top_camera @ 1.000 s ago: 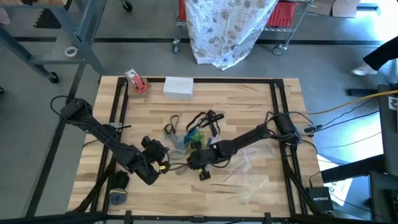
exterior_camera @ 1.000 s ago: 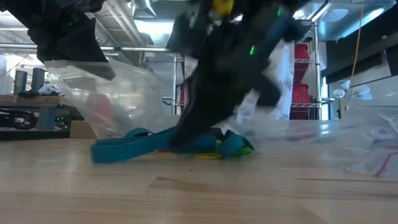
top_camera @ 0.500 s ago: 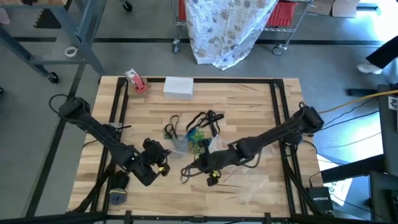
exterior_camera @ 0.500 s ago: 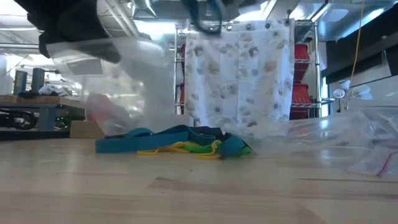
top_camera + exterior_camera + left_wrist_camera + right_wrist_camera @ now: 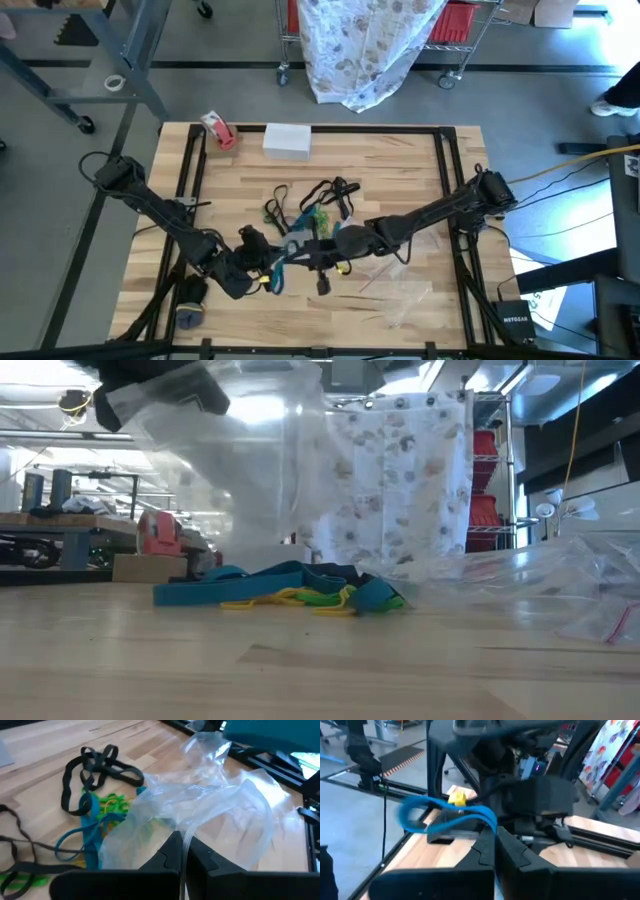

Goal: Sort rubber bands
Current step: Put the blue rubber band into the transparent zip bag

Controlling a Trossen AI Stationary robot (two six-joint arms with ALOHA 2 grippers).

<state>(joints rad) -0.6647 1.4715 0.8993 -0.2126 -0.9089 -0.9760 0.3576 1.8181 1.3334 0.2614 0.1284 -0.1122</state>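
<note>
Two arms meet mid-table over a bagging step. Left gripper point(image 5: 182, 851) pinches a clear bag point(image 5: 210, 820) by its edge; right gripper point(image 5: 494, 851), clenched on a blue band point(image 5: 447, 817), carries it toward the bag. Next: find the bag's mouth. Other bands point(image 5: 315, 205) lie heaped beyond.

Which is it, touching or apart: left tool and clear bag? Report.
Touching. The left wrist view shows the left tool shut on the clear bag's edge.
</note>
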